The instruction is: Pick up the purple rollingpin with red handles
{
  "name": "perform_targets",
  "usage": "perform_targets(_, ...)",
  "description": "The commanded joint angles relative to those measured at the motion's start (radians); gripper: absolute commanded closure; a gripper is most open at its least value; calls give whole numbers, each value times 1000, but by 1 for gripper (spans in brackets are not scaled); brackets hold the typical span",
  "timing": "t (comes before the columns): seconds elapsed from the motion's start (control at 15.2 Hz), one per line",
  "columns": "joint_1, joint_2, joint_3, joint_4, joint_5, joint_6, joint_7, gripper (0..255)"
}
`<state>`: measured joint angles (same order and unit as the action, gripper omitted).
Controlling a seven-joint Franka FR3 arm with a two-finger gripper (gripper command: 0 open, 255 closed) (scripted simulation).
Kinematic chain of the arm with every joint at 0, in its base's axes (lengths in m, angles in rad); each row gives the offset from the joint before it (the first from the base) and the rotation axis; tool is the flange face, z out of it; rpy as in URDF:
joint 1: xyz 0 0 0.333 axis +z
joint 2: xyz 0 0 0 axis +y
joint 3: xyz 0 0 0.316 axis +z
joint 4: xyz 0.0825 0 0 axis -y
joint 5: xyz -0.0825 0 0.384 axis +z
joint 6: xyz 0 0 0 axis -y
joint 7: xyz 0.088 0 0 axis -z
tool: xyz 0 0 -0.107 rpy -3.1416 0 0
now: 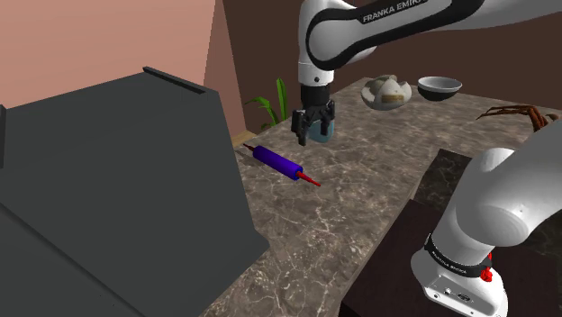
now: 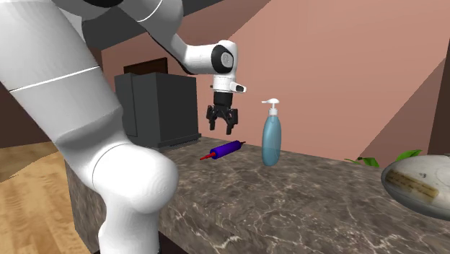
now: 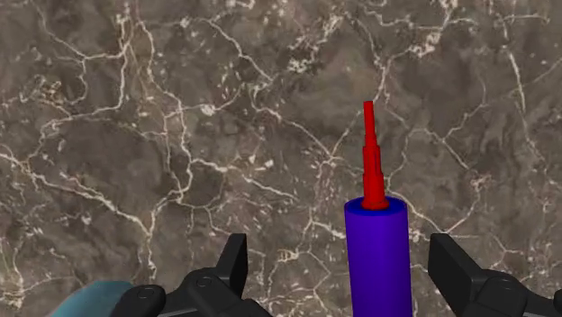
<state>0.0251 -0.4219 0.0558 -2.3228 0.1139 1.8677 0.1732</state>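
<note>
**Open gripper over an off-centre pin**

Beside the dark box (image 1: 117, 180), near the counter's (image 1: 360, 216) back edge, lies the purple rolling pin (image 1: 277, 163). The gripper (image 1: 315, 137) hovers above, fingers apart. Descending with the pin nearer one finger could roll it, or brush the soap bottle (image 2: 271, 141).

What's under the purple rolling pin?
The purple cylindrical rolling pin with red handles rests on the brown white-veined marble-patterned counter; the strip directly beneath is hidden.
</note>
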Motion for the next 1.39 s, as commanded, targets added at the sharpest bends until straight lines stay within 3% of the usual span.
perform_targets(0.0,6,83,12,37,6,56,9,0)
perform_targets(0.53,26,358,46,196,6,202,40,0)
perform_targets(1.12,28,398,48,136,9,302,32,0)
perform_targets(1.19,27,398,48,136,9,302,32,255)
perform_targets(1.32,28,398,48,136,9,303,32,255)
